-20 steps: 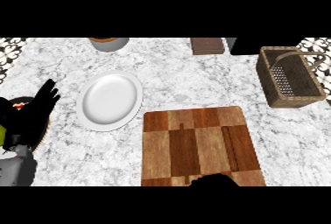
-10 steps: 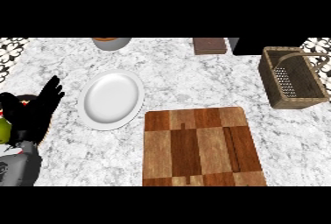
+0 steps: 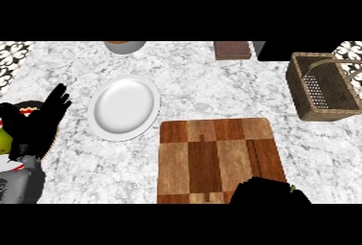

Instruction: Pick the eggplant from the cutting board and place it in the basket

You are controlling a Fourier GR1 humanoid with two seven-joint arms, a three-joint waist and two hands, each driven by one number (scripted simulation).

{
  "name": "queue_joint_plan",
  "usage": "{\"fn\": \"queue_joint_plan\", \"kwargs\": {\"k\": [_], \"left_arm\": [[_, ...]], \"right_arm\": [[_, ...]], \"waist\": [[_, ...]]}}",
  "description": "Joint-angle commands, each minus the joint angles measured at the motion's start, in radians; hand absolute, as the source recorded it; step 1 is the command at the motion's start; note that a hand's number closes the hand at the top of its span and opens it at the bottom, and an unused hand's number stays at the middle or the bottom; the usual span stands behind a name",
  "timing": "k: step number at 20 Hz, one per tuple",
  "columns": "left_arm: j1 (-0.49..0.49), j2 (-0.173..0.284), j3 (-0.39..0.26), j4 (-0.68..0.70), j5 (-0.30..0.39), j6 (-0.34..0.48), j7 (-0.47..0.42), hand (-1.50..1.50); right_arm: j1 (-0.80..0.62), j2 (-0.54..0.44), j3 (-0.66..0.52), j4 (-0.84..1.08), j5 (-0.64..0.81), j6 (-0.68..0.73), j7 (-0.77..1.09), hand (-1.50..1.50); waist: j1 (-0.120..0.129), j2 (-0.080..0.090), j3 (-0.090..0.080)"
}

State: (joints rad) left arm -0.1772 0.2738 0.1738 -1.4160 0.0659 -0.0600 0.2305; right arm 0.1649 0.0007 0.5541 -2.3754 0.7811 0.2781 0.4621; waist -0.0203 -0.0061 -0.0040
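The wooden cutting board [image 3: 216, 158] lies at the front middle of the counter, and its visible top is bare. My right hand [image 3: 265, 192] shows as a rounded black mass at the board's near right corner, at the view's lower edge. It looks curled, and a small green tip of the eggplant [image 3: 291, 188] pokes out at its right side; the rest of the eggplant is hidden. The wicker basket [image 3: 305, 91] with its arched handle stands at the far right, well apart from the hand. My left hand [image 3: 44, 119] rests open at the left edge, fingers up.
A white plate [image 3: 124, 107] lies left of the board. Along the back edge are a bowl [image 3: 126, 46], a brown block [image 3: 233, 50] and a dark object [image 3: 279, 50]. A red-rimmed thing [image 3: 28, 111] and a yellow-green one [image 3: 4, 141] sit by the left hand.
The right hand, out of view half a second ago, has come up into view at the board's near right corner. The left hand has barely moved.
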Motion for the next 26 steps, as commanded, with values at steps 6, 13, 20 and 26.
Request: {"fn": "queue_joint_plan", "kwargs": {"k": [6, 13, 20, 26], "left_arm": [[-0.008, 0.006, -0.004, -0.007, 0.004, -0.016, 0.007, 0.00], [0.000, -0.011, -0.001, 0.036, -0.008, -0.007, -0.047, 0.00], [-0.044, 0.025, 0.011, -0.016, 0.006, -0.015, 0.057, 0.00], [-0.020, -0.013, -0.008, -0.017, -0.008, -0.006, 0.026, 0.00]], "right_arm": [[-0.400, -0.001, -0.250, -0.174, -0.059, 0.083, 0.329, 1.50], [-0.823, -0.075, -0.601, 0.021, -0.142, 0.230, 0.465, 1.50], [-0.938, -0.283, -0.897, 0.288, -0.284, 0.258, 0.355, 1.50], [-0.881, -0.446, -1.015, 0.450, -0.372, 0.292, 0.148, 1.50]], "waist": [[0.022, 0.003, 0.001], [0.018, 0.004, 0.002], [0.020, 0.005, 0.004], [0.019, 0.006, 0.005]]}}
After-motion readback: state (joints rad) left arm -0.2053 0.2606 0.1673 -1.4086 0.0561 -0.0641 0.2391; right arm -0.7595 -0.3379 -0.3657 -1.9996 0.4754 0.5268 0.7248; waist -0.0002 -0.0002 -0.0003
